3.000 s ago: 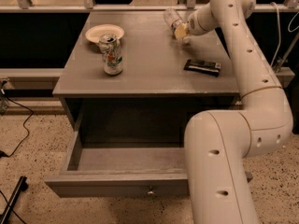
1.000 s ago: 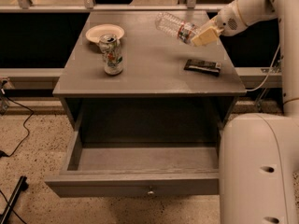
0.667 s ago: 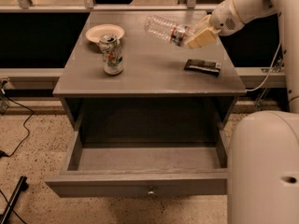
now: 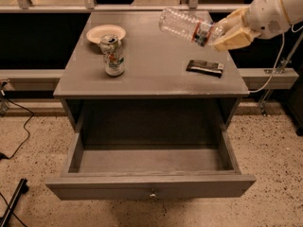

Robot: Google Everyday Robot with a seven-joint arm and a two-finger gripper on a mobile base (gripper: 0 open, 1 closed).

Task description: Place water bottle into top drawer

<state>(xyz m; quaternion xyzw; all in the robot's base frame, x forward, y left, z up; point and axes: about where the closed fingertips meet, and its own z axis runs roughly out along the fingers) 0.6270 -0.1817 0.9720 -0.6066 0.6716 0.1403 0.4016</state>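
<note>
Camera view: hand clamped on cap end of water bottle, tilted near-horizontal, airborne, above and behind top drawer, toward its right side. Top drawer standing open, water bottle not yet inside. Pickup judged done; carrying forward, lowering in and releasing outstanding.

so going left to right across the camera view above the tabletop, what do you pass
drink can → water bottle, held tilted in the air over the tabletop → gripper, shut on the bottle's cap end at the right. the open top drawer spans the width below them.
</note>
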